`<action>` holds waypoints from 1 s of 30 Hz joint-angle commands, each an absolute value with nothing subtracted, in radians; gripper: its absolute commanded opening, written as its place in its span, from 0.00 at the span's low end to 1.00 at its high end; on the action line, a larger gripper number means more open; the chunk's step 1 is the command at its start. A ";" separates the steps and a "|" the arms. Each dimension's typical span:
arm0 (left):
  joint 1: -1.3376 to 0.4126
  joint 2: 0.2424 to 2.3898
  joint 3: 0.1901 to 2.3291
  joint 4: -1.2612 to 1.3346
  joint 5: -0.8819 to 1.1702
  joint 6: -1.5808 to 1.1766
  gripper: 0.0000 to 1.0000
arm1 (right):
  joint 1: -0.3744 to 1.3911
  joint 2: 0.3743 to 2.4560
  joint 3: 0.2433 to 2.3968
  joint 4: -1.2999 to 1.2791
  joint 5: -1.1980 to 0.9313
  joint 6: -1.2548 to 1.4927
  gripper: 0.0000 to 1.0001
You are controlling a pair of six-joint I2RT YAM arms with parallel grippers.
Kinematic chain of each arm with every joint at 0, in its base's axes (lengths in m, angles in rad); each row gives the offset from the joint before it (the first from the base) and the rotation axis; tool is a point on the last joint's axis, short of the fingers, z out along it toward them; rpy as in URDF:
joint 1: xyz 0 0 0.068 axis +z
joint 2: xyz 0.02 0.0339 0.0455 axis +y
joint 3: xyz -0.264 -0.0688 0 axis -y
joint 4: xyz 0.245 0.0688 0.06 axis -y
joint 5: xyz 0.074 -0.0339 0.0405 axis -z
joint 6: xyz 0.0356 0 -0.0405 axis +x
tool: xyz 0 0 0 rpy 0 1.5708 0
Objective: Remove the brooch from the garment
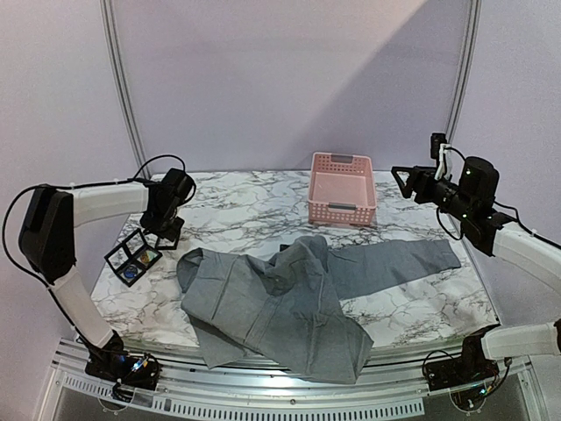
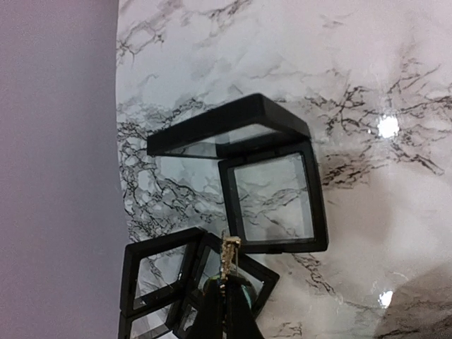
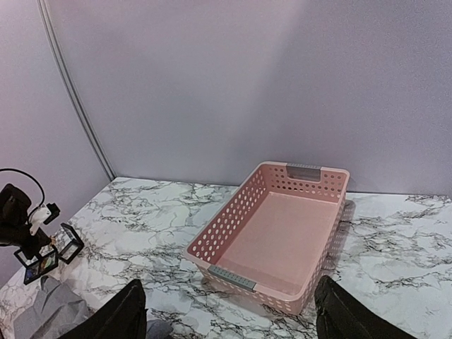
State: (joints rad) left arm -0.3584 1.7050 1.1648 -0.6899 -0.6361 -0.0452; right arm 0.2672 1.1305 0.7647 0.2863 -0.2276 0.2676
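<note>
Hovering over the black display boxes at the counter's left edge, the left arm has its jaws pinched on the gold brooch, well apart from the grey garment. Right arm: jaws apart, empty. Risk: the thin tip grip may let the brooch twist or fall outside a box.

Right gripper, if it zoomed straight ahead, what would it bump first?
Probably the pink basket, lying straight ahead of the right gripper, whose jaws are open. Depth is unclear, so it might skim over the rim.
</note>
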 commanded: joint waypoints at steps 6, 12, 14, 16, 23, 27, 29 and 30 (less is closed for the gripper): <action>-0.342 1.821 1.236 -0.701 -0.686 -0.011 0.00 | 0.262 1.114 0.755 0.276 -0.236 0.267 0.81; -0.340 1.862 1.266 -0.707 -0.748 -0.002 0.00 | 0.263 1.105 0.754 0.264 -0.233 0.265 0.81; -0.337 1.862 1.269 -0.699 -0.746 -0.002 0.00 | 0.262 1.099 0.748 0.267 -0.232 0.268 0.81; -0.332 1.866 1.272 -0.695 -0.740 -0.002 0.00 | 0.262 1.095 0.745 0.266 -0.233 0.270 0.81; -0.318 1.909 1.292 -0.707 -0.720 -0.002 0.00 | 0.262 1.084 0.741 0.253 -0.225 0.278 0.81; -0.314 1.931 1.305 -0.710 -0.720 -0.002 0.00 | 0.262 1.072 0.735 0.253 -0.226 0.285 0.81; -0.313 1.939 1.311 -0.710 -0.718 -0.002 0.00 | 0.261 1.069 0.732 0.253 -0.227 0.289 0.81; -0.313 1.940 1.311 -0.710 -0.717 -0.002 0.00 | 0.262 1.067 0.731 0.252 -0.228 0.292 0.81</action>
State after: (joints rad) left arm -0.3244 1.9221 1.2839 -0.6983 -0.7238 -0.0071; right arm 0.2672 1.0904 0.7448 0.2684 -0.2367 0.2764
